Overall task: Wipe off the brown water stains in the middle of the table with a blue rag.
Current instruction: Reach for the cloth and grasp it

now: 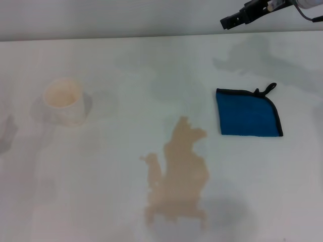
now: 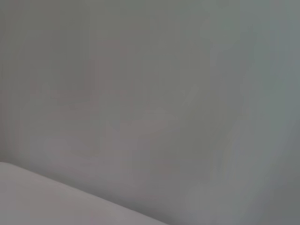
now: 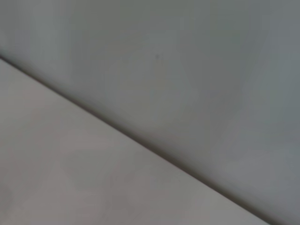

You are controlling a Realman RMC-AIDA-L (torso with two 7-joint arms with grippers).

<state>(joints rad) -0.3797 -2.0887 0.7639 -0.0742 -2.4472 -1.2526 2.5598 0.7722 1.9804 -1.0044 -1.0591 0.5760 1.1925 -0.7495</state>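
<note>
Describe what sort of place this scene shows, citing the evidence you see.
Probably a robot test bench, not a home: a plain white table bearing only brown water stains, a blue rag and a paper cup, with the right gripper overhead.

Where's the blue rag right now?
In the head view the blue rag lies flat on the table, on the robot's right, just up and right of the brown water stains, with the right gripper hanging beyond it.
</note>
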